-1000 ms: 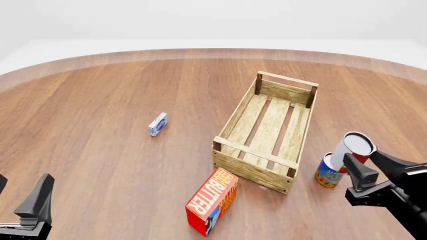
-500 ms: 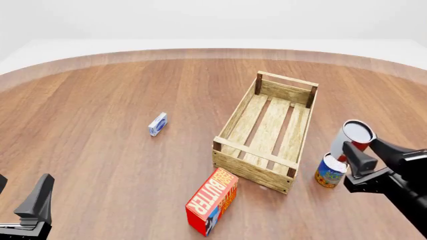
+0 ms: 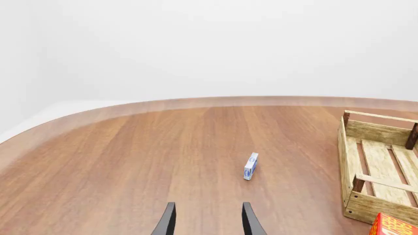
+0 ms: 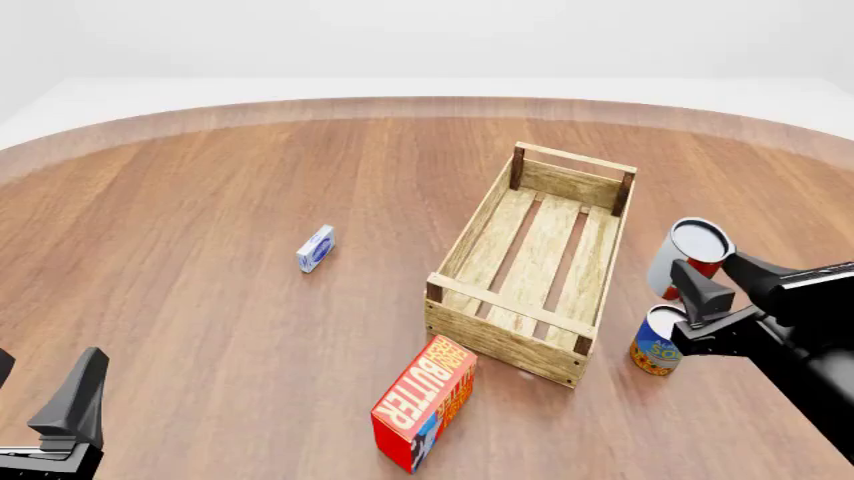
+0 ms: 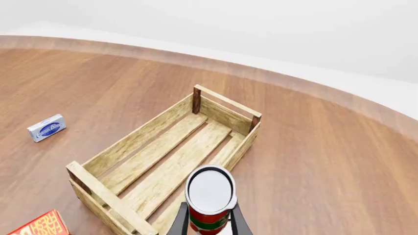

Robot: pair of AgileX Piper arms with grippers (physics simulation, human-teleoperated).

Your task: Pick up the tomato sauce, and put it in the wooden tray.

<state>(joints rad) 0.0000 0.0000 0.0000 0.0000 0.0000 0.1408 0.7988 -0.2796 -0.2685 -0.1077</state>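
Note:
My right gripper [image 4: 703, 284] is shut on the tomato sauce [image 4: 691, 254], a small red and white can with a silver-white lid, held in the air just right of the wooden tray [image 4: 470, 240]. In the right wrist view the tomato sauce [image 5: 210, 198] sits between the two fingers, over the near right part of the wooden tray [image 5: 140, 136]. The tray is a light-wood slatted crate with darker corner posts and nothing inside it. My left gripper [image 4: 54, 420] stands low at the front left, open with nothing between its fingers [image 3: 167, 221], far from the tray.
A blue and yellow can [image 4: 658, 343] stands on the table below the held can, right of the tray's near corner. A red butter box [image 4: 426, 401] lies in front of the tray. A small blue and white box [image 4: 315, 248] lies to its left.
The right gripper has lifted the tomato sauce and carried it a little left and away, toward the tray's right side. The left arm has not moved.

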